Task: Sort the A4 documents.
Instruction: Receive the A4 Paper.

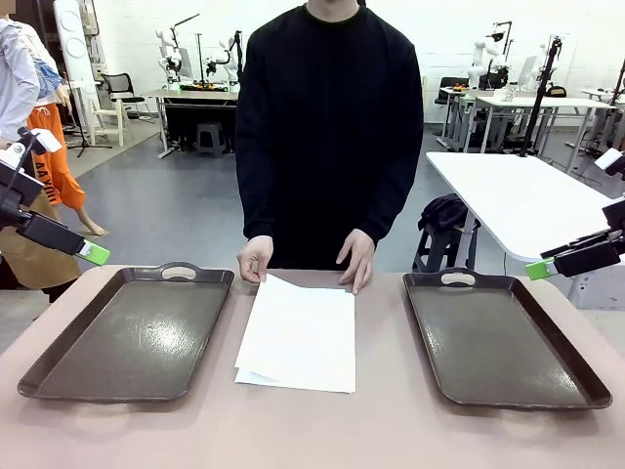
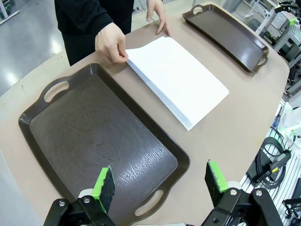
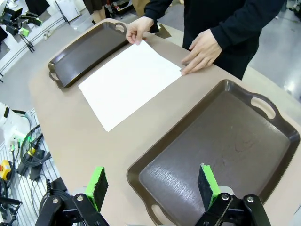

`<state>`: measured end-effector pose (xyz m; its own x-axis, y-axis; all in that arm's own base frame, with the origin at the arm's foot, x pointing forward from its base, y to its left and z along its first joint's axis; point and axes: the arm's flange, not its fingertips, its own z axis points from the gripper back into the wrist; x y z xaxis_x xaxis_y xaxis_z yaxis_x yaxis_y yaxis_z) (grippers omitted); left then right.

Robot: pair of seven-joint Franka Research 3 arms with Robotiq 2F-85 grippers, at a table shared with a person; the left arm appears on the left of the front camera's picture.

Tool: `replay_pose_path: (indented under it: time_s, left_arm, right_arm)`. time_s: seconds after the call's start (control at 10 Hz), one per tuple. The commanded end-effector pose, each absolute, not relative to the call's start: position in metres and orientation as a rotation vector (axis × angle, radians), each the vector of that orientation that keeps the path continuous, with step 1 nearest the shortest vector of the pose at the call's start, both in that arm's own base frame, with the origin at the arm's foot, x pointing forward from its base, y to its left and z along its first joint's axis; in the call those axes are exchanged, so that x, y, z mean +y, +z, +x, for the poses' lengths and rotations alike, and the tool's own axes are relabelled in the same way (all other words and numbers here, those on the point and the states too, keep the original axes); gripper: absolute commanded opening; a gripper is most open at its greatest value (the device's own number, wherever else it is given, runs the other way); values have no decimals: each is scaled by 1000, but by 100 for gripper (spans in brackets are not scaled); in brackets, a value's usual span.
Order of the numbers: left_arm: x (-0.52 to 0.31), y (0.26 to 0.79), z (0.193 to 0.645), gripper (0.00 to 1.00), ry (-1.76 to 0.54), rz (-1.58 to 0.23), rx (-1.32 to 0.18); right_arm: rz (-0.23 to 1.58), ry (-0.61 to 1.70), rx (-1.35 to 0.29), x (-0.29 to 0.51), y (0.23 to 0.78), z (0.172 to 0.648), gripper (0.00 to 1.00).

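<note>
A small stack of white A4 documents (image 1: 298,335) lies in the middle of the table between two dark brown trays; it also shows as the A4 documents (image 2: 176,77) and the A4 documents (image 3: 128,80). A person in black touches its far corners with both hands (image 1: 256,260). My left gripper (image 1: 95,253) hangs open at the far left, above the left tray (image 1: 59,376). My right gripper (image 1: 539,269) hangs open at the far right, above the right tray (image 1: 576,381). In the wrist views, my left gripper (image 2: 161,183) and my right gripper (image 3: 151,182) hold nothing.
The left tray (image 2: 56,141) and the right tray (image 3: 282,150) are both bare inside. Cables lie coiled beside the table. Behind the person stand a white table (image 1: 518,195) and a stool.
</note>
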<state>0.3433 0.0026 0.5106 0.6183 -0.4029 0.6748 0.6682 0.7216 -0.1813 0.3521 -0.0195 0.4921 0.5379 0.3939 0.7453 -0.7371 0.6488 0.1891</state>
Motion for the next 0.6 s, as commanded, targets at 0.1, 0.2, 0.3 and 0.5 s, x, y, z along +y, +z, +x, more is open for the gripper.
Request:
replay_pose_path:
  time_s: [0.1,0.2,0.3,0.5]
  left_arm:
    - [5,510,344,100,-650,-455,-656]
    - [5,510,344,100,-650,-455,-656]
    - [5,510,344,100,-650,-455,-656]
    - [5,510,344,100,-650,-455,-656]
  right_arm:
    - [542,728,-734,-20,490,357,100]
    - [542,728,-734,-20,490,357,100]
    - [542,728,-734,-20,490,357,100]
    - [542,728,-734,-20,490,357,100]
